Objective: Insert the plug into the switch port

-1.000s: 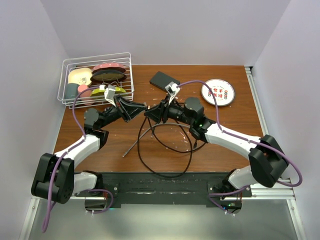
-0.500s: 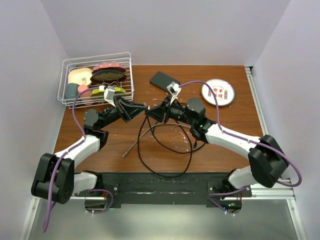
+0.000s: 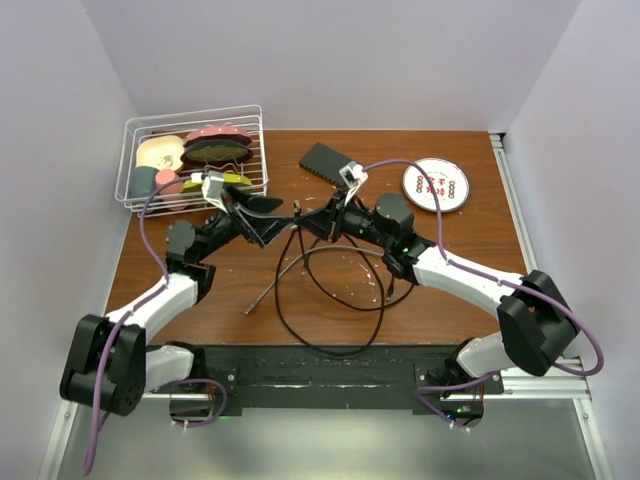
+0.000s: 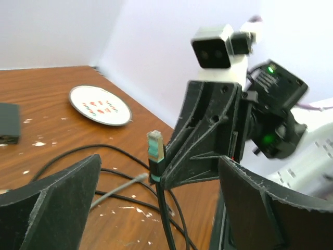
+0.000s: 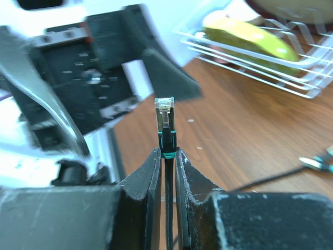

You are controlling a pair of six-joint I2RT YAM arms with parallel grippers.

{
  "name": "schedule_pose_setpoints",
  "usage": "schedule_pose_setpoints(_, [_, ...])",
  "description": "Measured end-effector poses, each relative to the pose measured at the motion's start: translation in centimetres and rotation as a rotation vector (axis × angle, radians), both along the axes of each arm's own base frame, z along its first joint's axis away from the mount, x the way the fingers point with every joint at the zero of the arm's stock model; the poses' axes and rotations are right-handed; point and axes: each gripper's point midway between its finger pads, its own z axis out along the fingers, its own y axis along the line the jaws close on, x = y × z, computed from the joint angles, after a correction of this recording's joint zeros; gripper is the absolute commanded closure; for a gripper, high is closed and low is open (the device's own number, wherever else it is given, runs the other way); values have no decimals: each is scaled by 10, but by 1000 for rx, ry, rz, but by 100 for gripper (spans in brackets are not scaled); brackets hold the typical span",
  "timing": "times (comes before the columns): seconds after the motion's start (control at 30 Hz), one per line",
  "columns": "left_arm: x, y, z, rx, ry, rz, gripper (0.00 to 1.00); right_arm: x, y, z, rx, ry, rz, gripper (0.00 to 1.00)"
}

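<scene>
Plug (image 5: 164, 104) held off the surface above mid-bench, sticking out past the right fingertips. Right gripper (image 5: 166, 155) clenched on the cable (image 4: 162, 208) just under the plug. Left gripper (image 3: 268, 219) released, jaws spread wide either side of the plug, not touching it. Switch (image 3: 328, 161) lies flat near the bench's far edge, about centre, apart from the plug. I cannot make out its port.

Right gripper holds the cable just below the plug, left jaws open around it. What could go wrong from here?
The right gripper pinches the thin cable, not the plug body, so the plug may tilt or slide back when pressed into the switch.
The open left gripper flanks the plug closely; either arm moving could knock it.
Slack cable loops might snag.
</scene>
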Motion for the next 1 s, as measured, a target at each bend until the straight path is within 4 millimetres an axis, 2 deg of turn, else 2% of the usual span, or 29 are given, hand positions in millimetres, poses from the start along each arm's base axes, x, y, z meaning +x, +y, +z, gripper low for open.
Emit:
schedule_pose_setpoints(0.2, [29,25,7,3,57,242,0,37,-33,-18,-54,65,-166,100])
schedule_pose_setpoints(0.33, [74,30,14,74,87,367,0,72,-63,-36,-81,114,-270,100])
schedule_pose_setpoints(0.43, [122,23,11,146,130,418,0,99,-84,-63,-121,184,-349,100])
schedule_pose_setpoints(0.5, [157,17,-3,206,170,440,0,111,-98,-81,-149,234,-392,100])
schedule_pose_setpoints(0.57, [190,7,-19,270,206,453,0,116,-109,-92,-170,269,-422,100])
schedule_pose_setpoints(0.73, [273,-29,-62,432,265,481,0,122,-121,-94,-190,284,-457,100])
schedule_pose_setpoints(0.83, [310,-50,-89,509,274,493,1,121,-124,-93,-201,282,-460,100])
schedule_pose_setpoints(0.9, [328,-60,-109,550,281,505,1,118,-126,-91,-210,280,-459,100])
schedule_pose_setpoints(0.93, [331,-61,-112,554,281,510,1,117,-126,-90,-214,277,-458,100])
schedule_pose_setpoints(1.0, [346,-70,-139,580,279,525,0,115,-127,-88,-221,271,-454,100])
